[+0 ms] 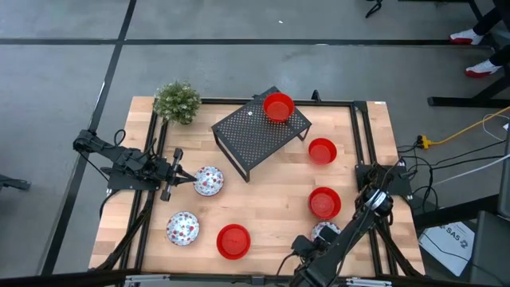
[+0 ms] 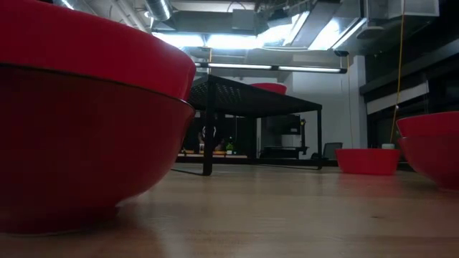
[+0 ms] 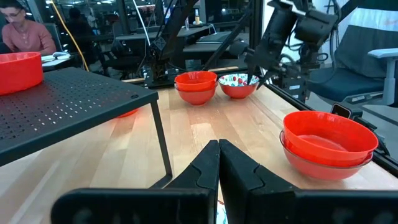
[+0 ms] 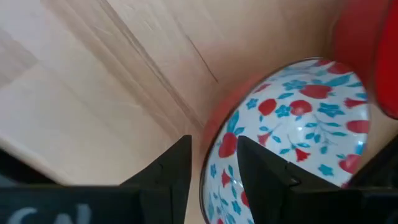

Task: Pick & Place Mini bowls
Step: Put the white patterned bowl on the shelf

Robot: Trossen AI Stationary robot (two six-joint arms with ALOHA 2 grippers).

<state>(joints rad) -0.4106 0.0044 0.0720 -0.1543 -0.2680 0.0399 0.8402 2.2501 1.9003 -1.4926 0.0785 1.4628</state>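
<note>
The mini bowls are spread over the wooden table. One red bowl (image 1: 278, 106) sits on the black mesh rack (image 1: 255, 135). Other red bowls (image 1: 322, 151) (image 1: 324, 202) (image 1: 233, 241) and two floral bowls (image 1: 209, 181) (image 1: 182, 229) rest on the table. A third floral bowl (image 4: 298, 124) stands near the right front, beside a red bowl (image 4: 373, 56). My right gripper (image 4: 214, 142) points down over this floral bowl (image 1: 327, 231), open. One finger is outside its rim (image 4: 208, 155) and one is over its inside. My left gripper (image 3: 219, 144) is shut and level at the left, next to a floral bowl.
A small green plant (image 1: 177, 101) stands at the far left corner. The rack's legs (image 3: 163, 140) rise from the table's middle. A black frame (image 1: 362, 135) runs along the table's sides. Bare wood lies between the rack and the near bowls. A person (image 3: 25, 34) sits beyond the table.
</note>
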